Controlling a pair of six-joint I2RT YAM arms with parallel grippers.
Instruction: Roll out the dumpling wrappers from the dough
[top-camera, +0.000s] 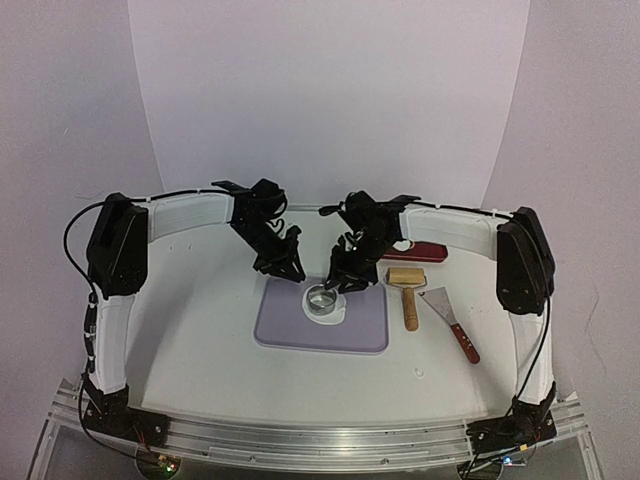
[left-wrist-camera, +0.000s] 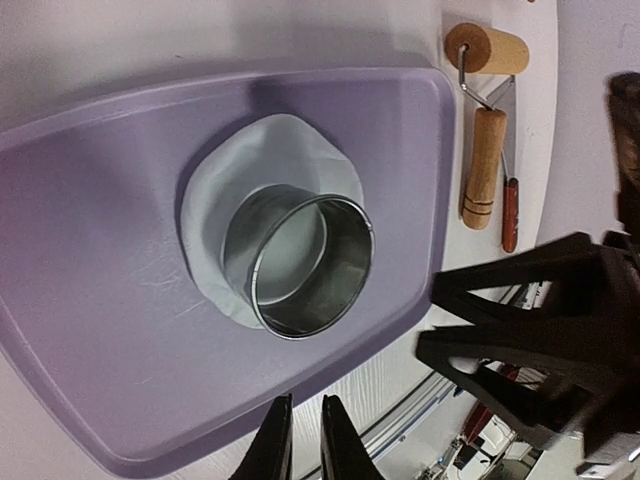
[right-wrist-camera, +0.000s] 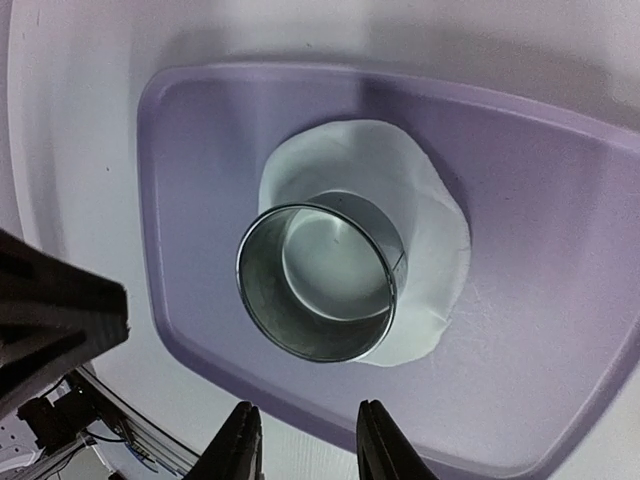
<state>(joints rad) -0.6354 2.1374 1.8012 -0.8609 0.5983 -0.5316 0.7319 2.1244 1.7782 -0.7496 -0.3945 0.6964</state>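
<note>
A thin white dough sheet lies on the purple mat. It also shows in the left wrist view and in the right wrist view. A metal ring cutter stands on the sheet, and dough shows inside it in the left wrist view and the right wrist view. No separate cut wrapper is in view. My left gripper hovers by the mat's far left edge, its jaws nearly together and empty. My right gripper hovers just behind the ring, open and empty.
A wooden roller lies right of the mat, also seen in the left wrist view. A red-handled scraper lies further right. A dark red flat object lies behind the roller. The curved white wall rims the table.
</note>
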